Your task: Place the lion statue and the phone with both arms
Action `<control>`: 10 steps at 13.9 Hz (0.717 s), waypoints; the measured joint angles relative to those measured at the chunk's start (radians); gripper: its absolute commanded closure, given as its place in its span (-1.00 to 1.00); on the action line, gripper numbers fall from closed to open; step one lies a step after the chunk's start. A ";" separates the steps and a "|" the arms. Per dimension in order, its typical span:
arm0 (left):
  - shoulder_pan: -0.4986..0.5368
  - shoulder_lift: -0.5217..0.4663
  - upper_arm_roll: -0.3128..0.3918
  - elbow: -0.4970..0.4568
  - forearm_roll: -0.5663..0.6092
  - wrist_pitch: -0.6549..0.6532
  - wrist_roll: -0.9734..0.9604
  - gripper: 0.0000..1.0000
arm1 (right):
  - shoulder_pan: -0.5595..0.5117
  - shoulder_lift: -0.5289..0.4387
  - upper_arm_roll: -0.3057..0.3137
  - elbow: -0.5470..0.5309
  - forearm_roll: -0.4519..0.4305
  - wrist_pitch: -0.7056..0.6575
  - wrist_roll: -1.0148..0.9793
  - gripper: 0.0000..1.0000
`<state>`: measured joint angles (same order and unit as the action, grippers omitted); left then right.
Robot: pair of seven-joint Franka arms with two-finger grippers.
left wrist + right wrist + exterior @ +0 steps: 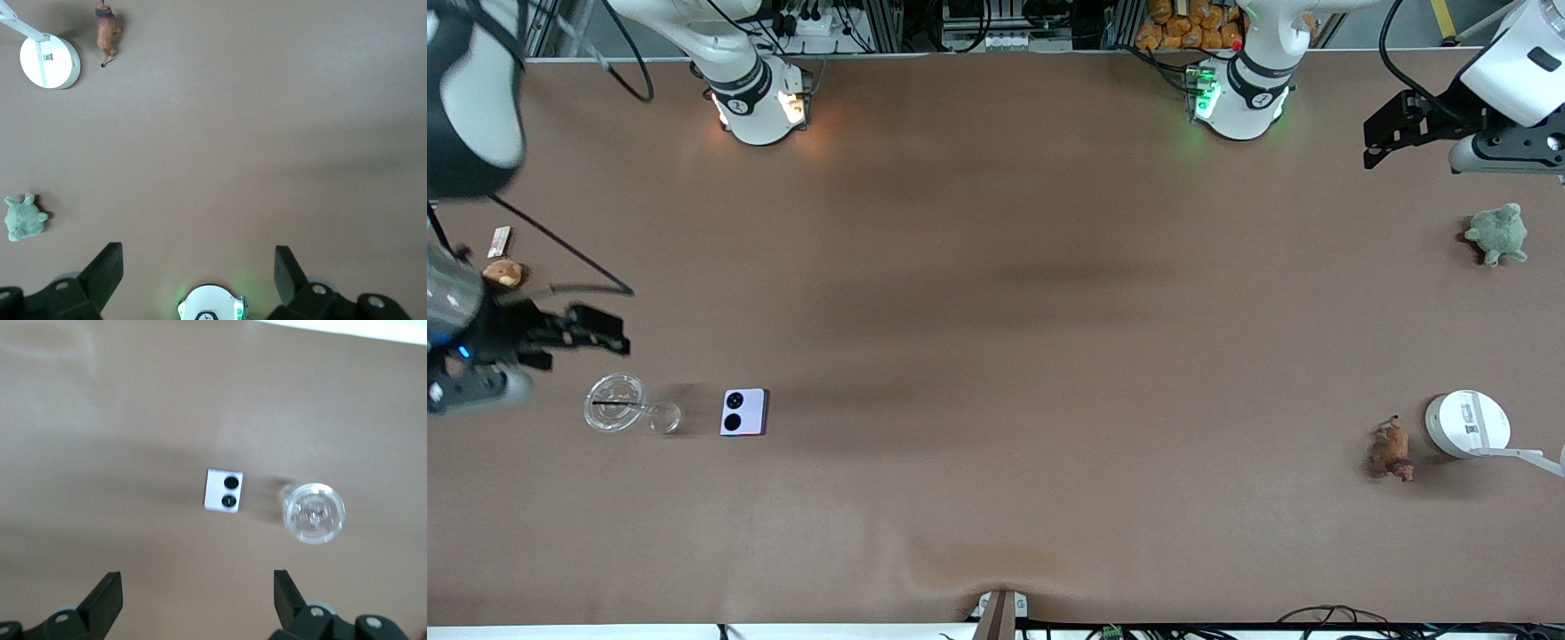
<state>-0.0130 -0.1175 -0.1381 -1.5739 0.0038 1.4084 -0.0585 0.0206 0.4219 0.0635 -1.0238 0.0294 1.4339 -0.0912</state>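
From the front view I am seeing the phone (744, 412) lying flat on the brown table (996, 311) toward the right arm's end, camera circles up. Just beside it, further toward that end, a clear stemmed glass is standing upright on its smaller clear round foot; I cannot tell whether it is holding anything. The right gripper (596, 330) is hanging over the table near that glass, its fingers spread apart and holding nothing. A small orange-brown plush toy (503, 272) is sitting farther from the camera than the glass.

Toward the left arm's end, the lion statue (1391, 450) is resting just beside a round white device (1466, 424). A green plush toy (1497, 234) is lying farther from the camera than that device. The left gripper (1392, 133) is hovering over the table near the green plush, fingers spread and empty.

In the left wrist view I am seeing the lion statue (107, 31) near the white device (49, 61), well apart from the wide-open fingers (105, 270).

In the right wrist view the phone (223, 491) is lying beside the glass (313, 513), with the fingers (107, 597) standing wide apart.
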 measured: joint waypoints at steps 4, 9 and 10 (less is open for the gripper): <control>0.001 0.024 0.001 0.006 0.000 0.015 0.000 -1.00 | 0.000 -0.138 0.003 -0.007 0.000 -0.133 0.041 -1.00; 0.007 0.112 0.005 0.137 0.000 -0.008 0.000 -1.00 | -0.009 -0.323 0.001 -0.220 0.000 -0.151 0.077 -1.00; 0.007 0.117 0.005 0.141 0.000 -0.012 0.001 -1.00 | -0.010 -0.354 -0.001 -0.277 0.001 -0.131 0.079 -1.00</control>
<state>-0.0058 -0.0005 -0.1327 -1.4329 0.0039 1.3962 -0.0577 0.0107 0.0677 0.0623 -1.3009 0.0305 1.3029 -0.0120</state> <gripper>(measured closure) 0.000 0.000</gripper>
